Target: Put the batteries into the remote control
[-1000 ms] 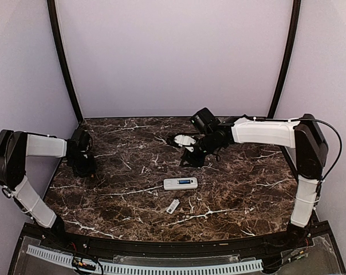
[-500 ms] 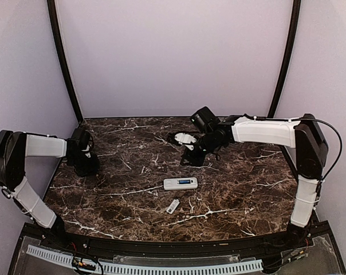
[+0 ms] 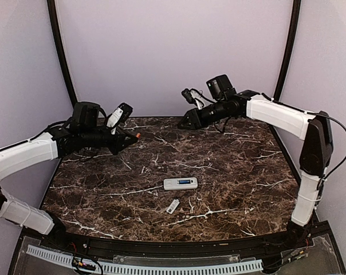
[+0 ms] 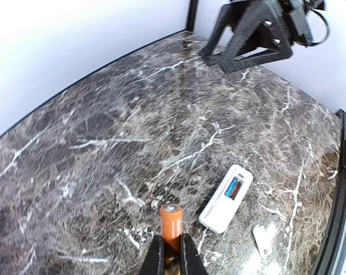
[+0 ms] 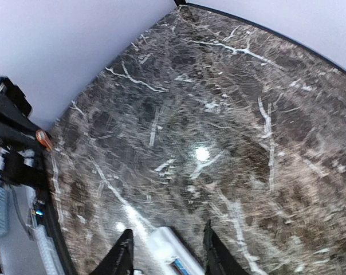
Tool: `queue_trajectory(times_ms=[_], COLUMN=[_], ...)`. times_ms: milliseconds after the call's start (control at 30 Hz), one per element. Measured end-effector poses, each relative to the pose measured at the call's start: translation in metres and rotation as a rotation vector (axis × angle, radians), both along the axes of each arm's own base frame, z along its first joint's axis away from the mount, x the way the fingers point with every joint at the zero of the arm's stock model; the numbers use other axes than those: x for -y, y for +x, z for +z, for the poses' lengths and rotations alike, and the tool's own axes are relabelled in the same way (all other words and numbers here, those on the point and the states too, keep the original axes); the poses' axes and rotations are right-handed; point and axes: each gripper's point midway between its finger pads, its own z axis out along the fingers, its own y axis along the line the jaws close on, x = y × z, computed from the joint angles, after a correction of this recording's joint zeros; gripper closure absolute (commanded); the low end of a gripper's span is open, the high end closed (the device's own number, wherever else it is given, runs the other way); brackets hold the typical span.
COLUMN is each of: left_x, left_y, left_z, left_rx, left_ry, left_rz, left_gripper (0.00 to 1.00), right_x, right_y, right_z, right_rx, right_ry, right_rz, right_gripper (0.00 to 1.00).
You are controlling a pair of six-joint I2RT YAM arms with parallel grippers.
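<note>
The white remote control (image 3: 180, 183) lies on the marble table, back up, its open compartment showing a blue battery inside; it also shows in the left wrist view (image 4: 226, 198) and blurred in the right wrist view (image 5: 170, 252). My left gripper (image 3: 132, 137) is raised at the left and shut on an orange battery (image 4: 170, 224), whose tip (image 3: 138, 136) sticks out past the fingertips. My right gripper (image 3: 186, 122) is raised at the back, open and empty, its fingers (image 5: 122, 258) framing the remote from high above.
A small flat white loose piece (image 3: 172, 206) lies just in front of the remote; it also shows in the left wrist view (image 4: 263, 239). The table has purple walls at the back and sides and a black rail at the near edge.
Both arms have lifted off the table. The left arm rose and swung inward holding the orange battery. The right arm rose and drew back toward the rear wall.
</note>
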Motion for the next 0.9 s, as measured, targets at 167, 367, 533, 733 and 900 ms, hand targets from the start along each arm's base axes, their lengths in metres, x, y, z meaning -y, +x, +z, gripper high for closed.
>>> queue_trajectory(times_ms=[167, 367, 533, 733, 900], left_x=[0.038, 0.078, 0.091, 0.097, 0.102], left_y=[-0.016, -0.035, -0.046, -0.050, -0.052], left_z=[0.025, 0.025, 0.019, 0.021, 0.015], left_rx=[0.139, 0.248, 0.283, 0.317, 0.320], left_ry=[0.038, 0.107, 0.136, 0.139, 0.157], left_rz=[-0.192, -0.357, -0.425, -0.446, -0.455], left_gripper=[1.00, 1.00, 1.00, 1.00, 1.00], right_x=[-0.013, -0.029, -0.042, -0.040, -0.043], right_y=[-0.025, -0.054, -0.084, -0.101, -0.108], right_z=[0.025, 0.038, 0.047, 0.058, 0.050], right_rx=[-0.166, -0.270, -0.293, -0.276, -0.278], right_ry=[0.155, 0.235, 0.255, 0.264, 0.236], right_rz=[0.015, 0.066, 0.139, 0.162, 0.171], right_gripper=[0.48, 0.42, 0.44, 0.47, 0.53])
